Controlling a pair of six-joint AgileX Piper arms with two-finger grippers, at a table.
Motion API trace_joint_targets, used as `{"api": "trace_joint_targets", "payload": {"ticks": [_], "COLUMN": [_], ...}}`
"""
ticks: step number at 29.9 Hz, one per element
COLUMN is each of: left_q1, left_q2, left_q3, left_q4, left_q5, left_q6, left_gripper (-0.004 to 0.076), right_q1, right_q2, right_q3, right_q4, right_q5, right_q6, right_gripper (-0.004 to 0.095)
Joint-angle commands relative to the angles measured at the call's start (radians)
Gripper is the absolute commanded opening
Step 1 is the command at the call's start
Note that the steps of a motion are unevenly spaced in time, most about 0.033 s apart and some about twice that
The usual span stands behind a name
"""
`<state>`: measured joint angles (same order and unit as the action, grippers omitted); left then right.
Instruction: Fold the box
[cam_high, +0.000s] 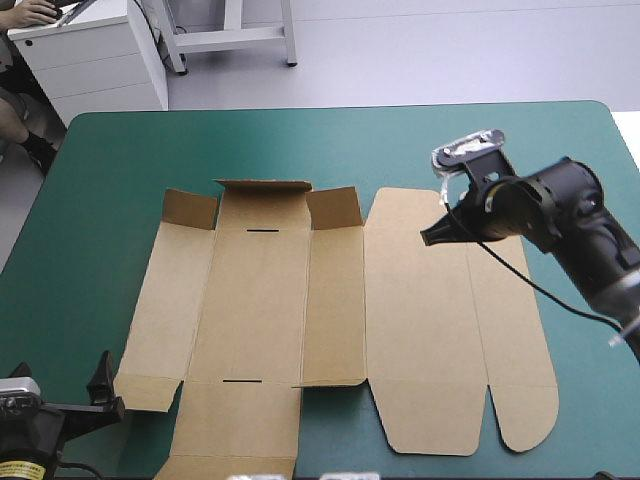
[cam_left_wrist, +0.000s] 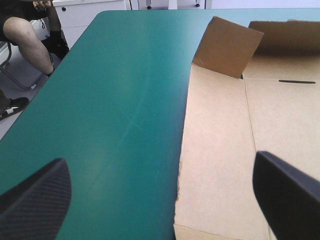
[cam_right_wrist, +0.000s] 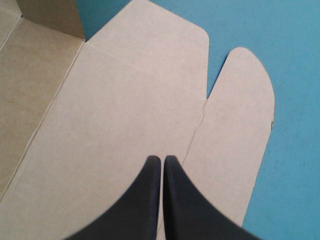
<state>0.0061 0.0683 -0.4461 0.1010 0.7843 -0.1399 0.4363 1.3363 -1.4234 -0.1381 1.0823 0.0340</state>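
Left pincer (cam_high: 108, 392), spread, sits by one flat brown box (cam_high: 260, 300), long axis across the tabletop (cam_high: 100, 200); right pincer (cam_right_wrist: 159, 160) hovers above, pressed together.

The right arm (cam_high: 565, 210), at the right of the high view, is formed of glossy black rounded housings. The left arm (cam_high: 30, 435), in the lower left corner, is seen as a black block on which a pale label strip (cam_high: 18, 466) is carried. The broad black fingers (cam_left_wrist: 40, 200) of the left gripper (cam_left_wrist: 160, 161) are covered in a fine woven texture. Those of the right gripper (cam_right_wrist: 159, 159) are shown as smooth, matte curved fins, each tapered to a point.
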Motion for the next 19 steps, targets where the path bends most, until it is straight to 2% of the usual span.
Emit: {"api": "trace_joint_targets", "payload": {"ticks": [1,7,13,19], "left_q1": [-0.007,-0.007,-0.007,-0.003], "left_q2": [0.097,0.358,0.616,0.754], "left_q3": [-0.097,-0.263,-0.387,-0.414], "left_q4": [-0.004,-0.004,0.018,0.1], "left_q5": [-0.073,-0.043,0.0,0.038], "left_q6": [0.005,0.156,0.183,0.182], "left_gripper": [0.0693,0.065,0.0629,0.0629], "right_q1": [-0.004,-0.004,-0.004,-0.004], "right_q2": [-0.141,-0.334,-0.456,-0.525], "right_q3": [0.096,0.326,0.476,0.566], "right_q4": [-0.016,-0.018,-0.016,-0.016], "right_q5": [-0.087,-0.183,-0.206,-0.223], "right_q6": [0.036,0.095,0.109,0.213], "right_gripper": [-0.0001,-0.0001,-0.0001,-0.0001]}}
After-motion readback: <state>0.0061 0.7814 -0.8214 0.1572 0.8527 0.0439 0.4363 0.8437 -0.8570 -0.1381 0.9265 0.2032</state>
